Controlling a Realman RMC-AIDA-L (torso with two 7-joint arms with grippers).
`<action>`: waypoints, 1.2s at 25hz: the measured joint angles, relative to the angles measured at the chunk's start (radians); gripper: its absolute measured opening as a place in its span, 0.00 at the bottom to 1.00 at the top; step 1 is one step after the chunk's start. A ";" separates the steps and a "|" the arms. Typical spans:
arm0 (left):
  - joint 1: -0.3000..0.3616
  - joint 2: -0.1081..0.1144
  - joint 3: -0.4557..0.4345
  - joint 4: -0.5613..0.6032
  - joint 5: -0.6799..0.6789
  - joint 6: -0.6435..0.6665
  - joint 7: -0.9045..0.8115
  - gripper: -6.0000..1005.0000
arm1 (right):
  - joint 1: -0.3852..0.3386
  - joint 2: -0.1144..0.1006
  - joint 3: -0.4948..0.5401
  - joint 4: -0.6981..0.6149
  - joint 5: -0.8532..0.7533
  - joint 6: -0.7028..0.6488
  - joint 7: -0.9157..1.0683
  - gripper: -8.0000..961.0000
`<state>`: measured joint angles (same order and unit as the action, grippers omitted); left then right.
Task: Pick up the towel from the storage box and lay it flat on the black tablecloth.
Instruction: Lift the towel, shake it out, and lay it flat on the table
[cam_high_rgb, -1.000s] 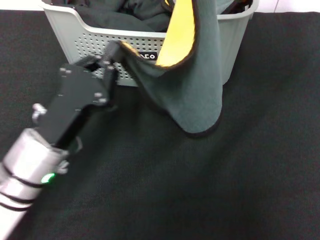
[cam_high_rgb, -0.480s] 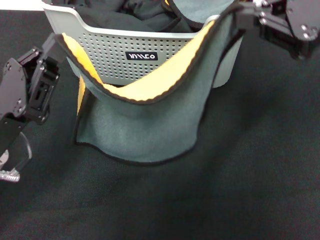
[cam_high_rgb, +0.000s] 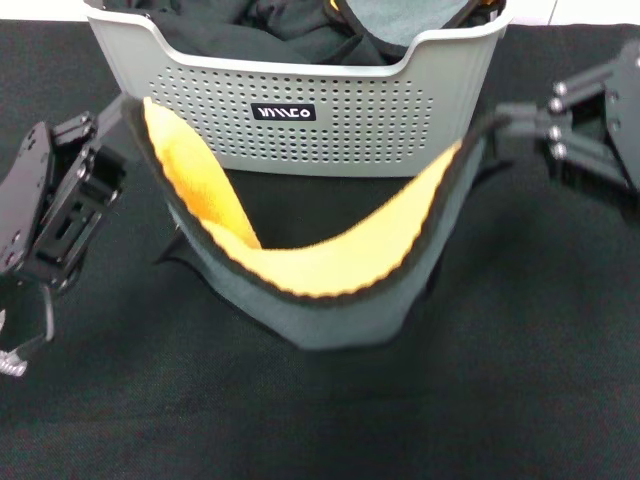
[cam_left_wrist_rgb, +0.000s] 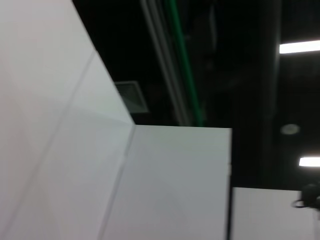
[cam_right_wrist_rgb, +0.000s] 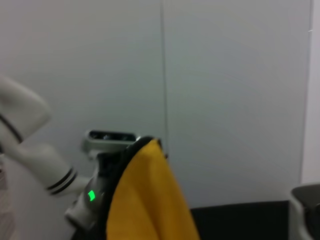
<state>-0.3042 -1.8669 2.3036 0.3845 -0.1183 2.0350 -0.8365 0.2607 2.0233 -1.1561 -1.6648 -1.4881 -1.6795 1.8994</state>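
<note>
1. The towel (cam_high_rgb: 330, 270) is out of the storage box (cam_high_rgb: 300, 110), sagging between both arms, yellow side up.
2. Left end effector (cam_high_rgb: 125, 110) and right end effector (cam_high_rgb: 490, 125) each pinch a corner.
3. Not flat on the black tablecloth (cam_high_rgb: 520, 380) yet; lowering and spreading it is what's left.

Towel (cam_right_wrist_rgb: 147, 200): yellow-orange face visible, hanging before a pale wall; the left arm (cam_right_wrist_rgb: 45, 160) behind it.

I see the black tablecloth (cam_high_rgb: 520, 380) covering the whole surface, with the storage box (cam_high_rgb: 300, 110) standing directly on it at the far side, and the towel's (cam_high_rgb: 330, 300) sagging lower edge apparently touching the cloth.
</note>
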 joint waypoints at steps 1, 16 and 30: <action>0.002 0.010 0.000 0.015 0.011 0.000 -0.010 0.01 | -0.005 0.000 0.002 -0.003 0.000 -0.017 -0.003 0.02; 0.219 0.050 -0.332 0.334 0.379 0.004 -0.151 0.02 | -0.111 0.003 0.104 -0.112 0.125 -0.261 -0.002 0.02; 0.456 -0.045 -0.548 0.467 0.631 0.004 -0.301 0.02 | -0.202 0.005 0.178 -0.081 0.241 -0.416 0.065 0.02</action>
<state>0.1517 -1.9122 1.7556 0.8514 0.5126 2.0388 -1.1374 0.0585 2.0280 -0.9785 -1.7458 -1.2475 -2.0956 1.9644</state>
